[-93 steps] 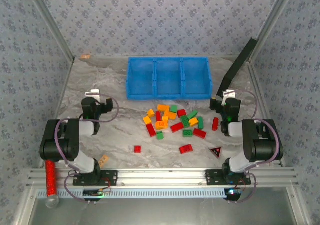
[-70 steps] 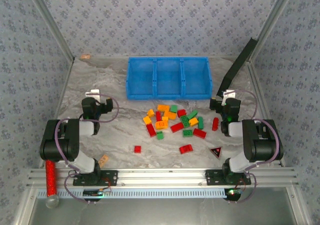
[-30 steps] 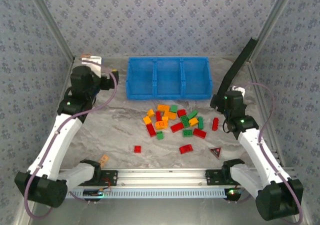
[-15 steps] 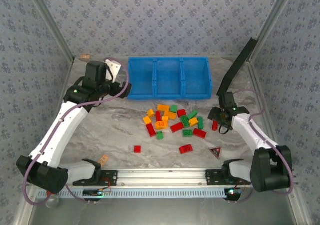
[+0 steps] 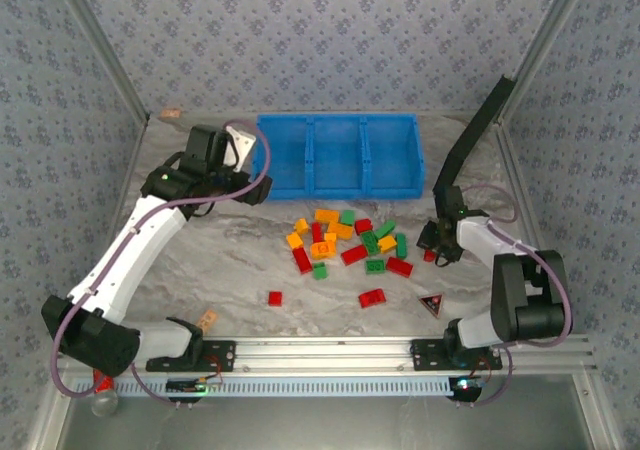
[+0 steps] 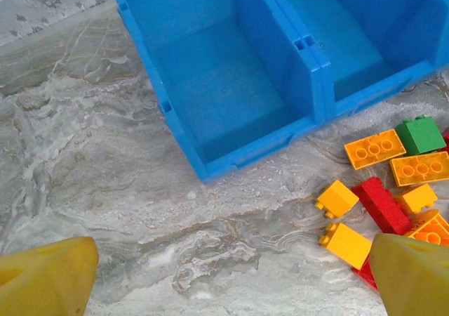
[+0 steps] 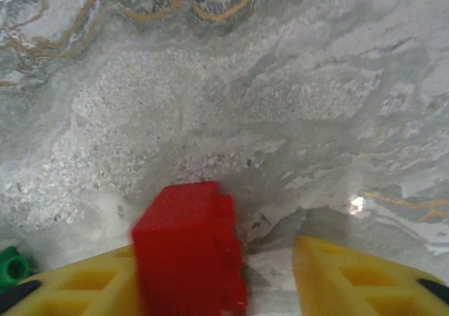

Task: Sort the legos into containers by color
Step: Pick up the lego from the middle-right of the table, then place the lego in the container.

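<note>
The legos (image 5: 345, 240) lie in a red, green and orange-yellow pile on the marble table, in front of the blue tray of containers (image 5: 336, 120). All three compartments hold nothing. My right gripper (image 5: 432, 245) is down at a lone red lego (image 5: 430, 256) right of the pile. In the right wrist view that red lego (image 7: 186, 246) rests against one yellow finger (image 7: 84, 284), with a gap to the other finger (image 7: 351, 277), so the right gripper (image 7: 210, 260) is open around it. My left gripper (image 6: 230, 260) hangs open over bare table by the left container (image 6: 224, 84).
Two loose red bricks (image 5: 274, 297) (image 5: 372, 297) lie nearer the front. A black-and-red triangular piece (image 5: 432, 303) sits front right and a small tan piece (image 5: 207, 320) front left. A black bar (image 5: 475, 140) leans at the back right.
The right gripper has come down around the lone red lego and its jaws have narrowed. The left arm has swung right, toward the tray's left end.
</note>
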`<state>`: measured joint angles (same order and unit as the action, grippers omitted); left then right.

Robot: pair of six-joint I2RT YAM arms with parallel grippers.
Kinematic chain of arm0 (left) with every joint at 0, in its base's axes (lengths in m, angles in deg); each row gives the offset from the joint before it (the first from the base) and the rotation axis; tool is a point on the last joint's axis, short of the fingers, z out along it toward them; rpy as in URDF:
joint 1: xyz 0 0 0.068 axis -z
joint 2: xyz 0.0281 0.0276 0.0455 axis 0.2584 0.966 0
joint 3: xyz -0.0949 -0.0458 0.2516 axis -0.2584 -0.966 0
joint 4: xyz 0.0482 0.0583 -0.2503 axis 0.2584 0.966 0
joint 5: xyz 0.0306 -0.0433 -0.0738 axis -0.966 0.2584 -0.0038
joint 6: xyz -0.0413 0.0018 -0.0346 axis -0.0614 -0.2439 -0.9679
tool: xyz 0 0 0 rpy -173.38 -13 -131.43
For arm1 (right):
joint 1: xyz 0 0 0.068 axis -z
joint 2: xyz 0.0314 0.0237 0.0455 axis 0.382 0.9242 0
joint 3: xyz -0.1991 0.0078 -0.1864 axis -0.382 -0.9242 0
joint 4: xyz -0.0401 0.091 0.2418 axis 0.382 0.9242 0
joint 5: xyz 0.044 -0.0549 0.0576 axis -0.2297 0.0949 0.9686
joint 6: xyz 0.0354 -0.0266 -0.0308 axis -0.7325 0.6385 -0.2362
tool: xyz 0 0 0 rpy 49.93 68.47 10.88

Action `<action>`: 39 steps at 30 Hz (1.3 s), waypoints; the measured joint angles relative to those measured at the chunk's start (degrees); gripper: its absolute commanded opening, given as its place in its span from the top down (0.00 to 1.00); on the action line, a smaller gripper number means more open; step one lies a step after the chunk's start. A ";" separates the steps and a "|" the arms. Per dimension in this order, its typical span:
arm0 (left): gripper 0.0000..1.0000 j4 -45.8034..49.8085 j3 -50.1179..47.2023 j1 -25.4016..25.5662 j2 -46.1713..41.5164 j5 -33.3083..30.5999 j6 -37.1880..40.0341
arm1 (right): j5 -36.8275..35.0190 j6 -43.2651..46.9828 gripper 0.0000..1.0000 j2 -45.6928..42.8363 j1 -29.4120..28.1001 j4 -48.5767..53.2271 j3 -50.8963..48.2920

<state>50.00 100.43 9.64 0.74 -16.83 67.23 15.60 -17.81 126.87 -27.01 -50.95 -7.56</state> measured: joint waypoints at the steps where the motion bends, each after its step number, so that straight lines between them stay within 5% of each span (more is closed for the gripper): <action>1: 0.02 0.35 0.00 0.17 0.09 -0.02 -0.57 | 0.11 0.02 0.55 0.39 -0.02 0.00 0.00; 7: 0.04 2.45 -2.08 0.24 0.11 -0.11 -5.14 | -0.63 0.48 0.71 1.88 0.74 1.14 0.83; 16: 0.08 7.50 -14.49 1.33 -4.15 0.31 -21.35 | 1.92 2.10 0.78 3.13 -0.46 5.68 5.05; 29: 0.11 6.43 -25.44 8.59 -6.84 3.39 -43.52 | 1.05 9.20 0.80 4.02 -9.46 17.86 33.16; 39: 0.12 -1.31 -22.60 10.05 3.80 3.74 -49.72 | -2.71 15.02 0.80 19.30 -14.45 16.13 49.68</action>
<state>48.69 77.83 19.70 4.54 -13.09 17.51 12.89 -2.80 146.17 -41.46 -34.82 42.12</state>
